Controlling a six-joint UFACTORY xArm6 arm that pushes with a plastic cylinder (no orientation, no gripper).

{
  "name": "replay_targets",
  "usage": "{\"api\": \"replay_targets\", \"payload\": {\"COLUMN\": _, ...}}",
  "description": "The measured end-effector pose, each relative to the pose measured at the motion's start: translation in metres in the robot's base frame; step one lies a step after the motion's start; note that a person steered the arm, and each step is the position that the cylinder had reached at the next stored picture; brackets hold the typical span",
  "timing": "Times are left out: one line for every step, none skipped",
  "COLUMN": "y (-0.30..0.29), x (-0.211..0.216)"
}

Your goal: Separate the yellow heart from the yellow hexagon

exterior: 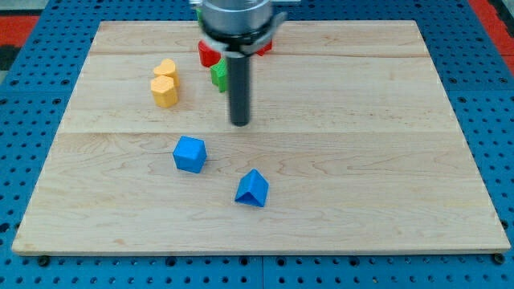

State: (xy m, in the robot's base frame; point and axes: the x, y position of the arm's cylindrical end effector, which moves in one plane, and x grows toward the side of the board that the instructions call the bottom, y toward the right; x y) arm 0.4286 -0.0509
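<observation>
The yellow heart (166, 68) sits at the upper left of the wooden board, touching the yellow hexagon (164, 91) just below it. My tip (239, 122) rests on the board to the right of and below the two yellow blocks, well apart from them. The rod rises from it toward the view's top.
A green block (218, 76) and a red block (209, 54) lie just left of the rod, partly hidden by it; another red piece (265, 48) shows to its right. A blue cube (189, 154) and a blue triangular block (252, 189) lie below the tip. The board's edge (257, 254) runs along the bottom.
</observation>
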Motion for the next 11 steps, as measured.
{"api": "replay_targets", "payload": {"y": -0.044, "x": -0.006}}
{"api": "replay_targets", "payload": {"y": -0.073, "x": -0.027}}
{"api": "replay_targets", "payload": {"y": -0.057, "x": -0.027}}
{"api": "replay_targets", "payload": {"y": -0.063, "x": -0.027}}
{"api": "replay_targets", "payload": {"y": -0.061, "x": -0.046}}
{"api": "replay_targets", "payload": {"y": -0.064, "x": -0.046}}
{"api": "replay_targets", "payload": {"y": -0.071, "x": -0.09}}
{"api": "replay_targets", "payload": {"y": -0.076, "x": -0.102}}
{"api": "replay_targets", "payload": {"y": -0.133, "x": -0.108}}
{"api": "replay_targets", "payload": {"y": -0.125, "x": -0.116}}
{"api": "replay_targets", "payload": {"y": -0.089, "x": -0.128}}
